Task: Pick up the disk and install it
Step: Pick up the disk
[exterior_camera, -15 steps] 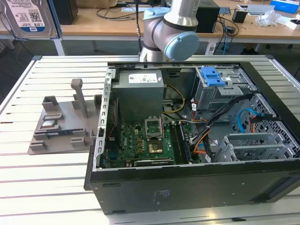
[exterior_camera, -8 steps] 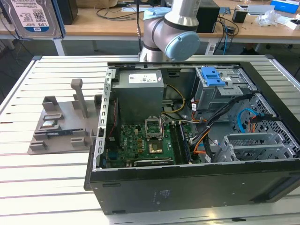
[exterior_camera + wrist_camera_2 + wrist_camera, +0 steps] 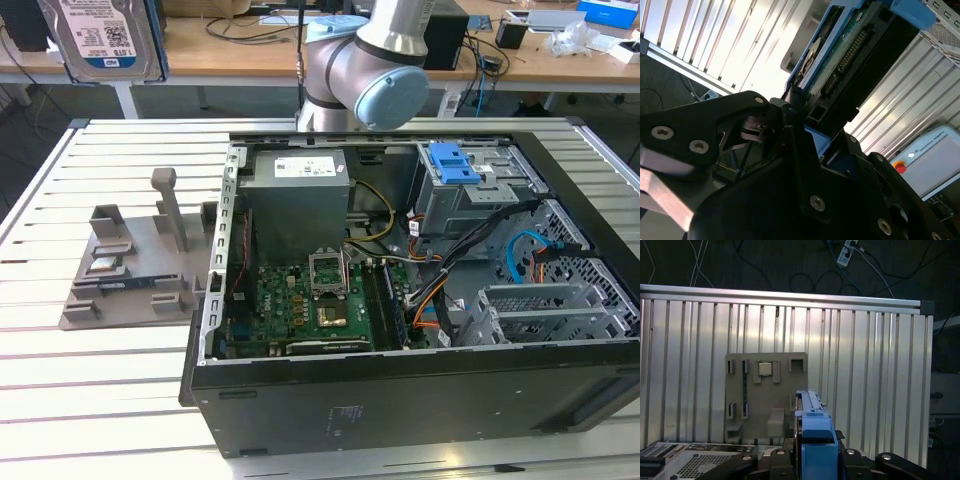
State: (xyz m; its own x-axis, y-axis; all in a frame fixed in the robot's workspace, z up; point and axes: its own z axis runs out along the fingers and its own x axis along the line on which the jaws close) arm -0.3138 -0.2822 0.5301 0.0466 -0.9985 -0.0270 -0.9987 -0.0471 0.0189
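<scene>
The black claw [image 3: 796, 107] is clamped on the flat silver-metal hard drive with blue plastic bracket [image 3: 840, 60]. The drive stands edge-on between its fingers, projecting forward past them. The ribbed grey metal table [image 3: 865, 365] lies beyond.

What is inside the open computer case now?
A grey power-supply box, a green motherboard, a metal drive cage with a blue latch, and cables. Whatever lies under the box is covered.

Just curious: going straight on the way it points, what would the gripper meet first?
Likely the grey holder plate or the slatted table beside it; the gripper, holding the disk, faces them. Depth is unclear.
</scene>
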